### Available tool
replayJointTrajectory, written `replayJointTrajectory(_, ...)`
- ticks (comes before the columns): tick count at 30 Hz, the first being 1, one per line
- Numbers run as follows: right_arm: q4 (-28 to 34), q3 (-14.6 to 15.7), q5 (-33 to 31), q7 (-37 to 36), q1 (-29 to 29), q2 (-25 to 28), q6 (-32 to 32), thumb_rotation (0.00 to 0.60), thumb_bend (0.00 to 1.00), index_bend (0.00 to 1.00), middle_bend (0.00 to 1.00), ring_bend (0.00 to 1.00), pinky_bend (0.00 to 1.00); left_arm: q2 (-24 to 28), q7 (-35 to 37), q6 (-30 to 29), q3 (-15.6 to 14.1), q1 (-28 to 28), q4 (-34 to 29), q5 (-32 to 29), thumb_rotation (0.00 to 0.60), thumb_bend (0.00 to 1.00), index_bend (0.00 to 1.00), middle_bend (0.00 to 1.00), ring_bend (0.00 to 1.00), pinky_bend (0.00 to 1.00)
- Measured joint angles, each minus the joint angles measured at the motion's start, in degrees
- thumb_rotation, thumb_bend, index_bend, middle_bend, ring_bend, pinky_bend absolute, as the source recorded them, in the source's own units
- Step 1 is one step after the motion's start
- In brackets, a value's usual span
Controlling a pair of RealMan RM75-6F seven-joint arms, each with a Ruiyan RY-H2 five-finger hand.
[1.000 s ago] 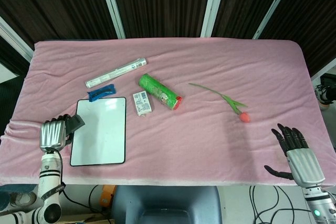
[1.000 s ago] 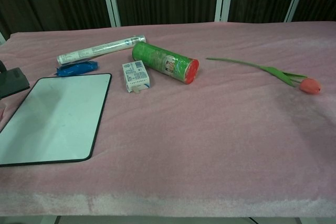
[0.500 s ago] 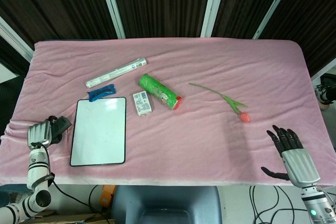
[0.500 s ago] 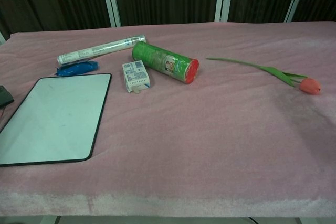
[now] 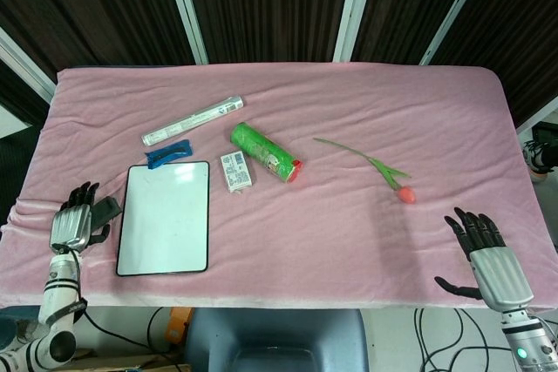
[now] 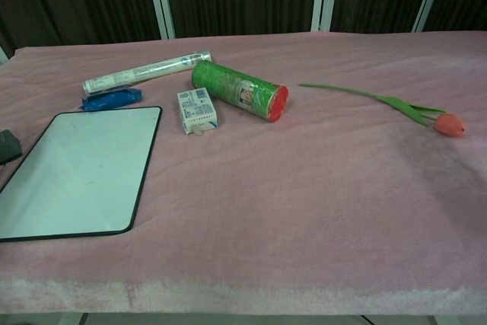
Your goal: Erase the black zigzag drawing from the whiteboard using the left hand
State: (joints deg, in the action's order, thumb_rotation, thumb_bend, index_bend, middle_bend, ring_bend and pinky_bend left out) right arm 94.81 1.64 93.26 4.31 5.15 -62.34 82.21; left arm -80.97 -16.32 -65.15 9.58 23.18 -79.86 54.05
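The whiteboard [image 5: 164, 218] lies flat on the pink cloth at the front left, and its white surface shows no black marks. It also shows in the chest view as the whiteboard [image 6: 76, 173]. A small black eraser [image 5: 106, 212] lies on the cloth just left of the board, and only its corner appears as the eraser [image 6: 6, 144] at the chest view's left edge. My left hand [image 5: 71, 226] is moving just above the table next to the eraser with its fingers stretched out, holding nothing. My right hand [image 5: 488, 254] hangs open at the table's front right corner.
Behind the board lie a blue wrapper [image 5: 168, 153], a long white tube [image 5: 193, 121], a small white box [image 5: 235, 170] and a green can [image 5: 266, 152]. A tulip [image 5: 384, 172] lies right of centre. The table's front edge runs close to both hands.
My left hand drew away from the board's left edge toward the table edge, let go of the eraser onto the cloth and spread its fingers. The right hand barely shifted.
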Motion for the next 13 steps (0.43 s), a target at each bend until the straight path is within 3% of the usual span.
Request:
replayJointTrajectory(5, 0.00, -0.17, -0.42, 0.15, -0.03, -0.05, 0.00, 0.600, 0.30, 0.00, 0.00, 0.00, 0.13, 3.49, 2.52, -11.51, -4.07, -5.54, -6.20, 11.46, 0.600, 0.34, 0.00, 0.00, 0.00, 0.12)
replayJointTrajectory(9, 0.06, -0.19, -0.54, 0.88, 0.02, -0.32, -0.20, 0.600, 0.30, 0.00, 0.00, 0.00, 0.13, 6.03, 5.21, -22.79, -9.44, -12.79, -8.87, 22.15, 0.600, 0.35, 0.00, 0.00, 0.00, 0.10)
replayJointTrajectory(13, 0.13, 0.00, -0.46, 1.86, 0.12, -0.70, -0.62, 0.600, 0.30, 0.00, 0.00, 0.00, 0.12, 7.62, 6.30, -26.97, -12.55, -16.54, -10.09, 27.18, 0.600, 0.35, 0.00, 0.00, 0.00, 0.10)
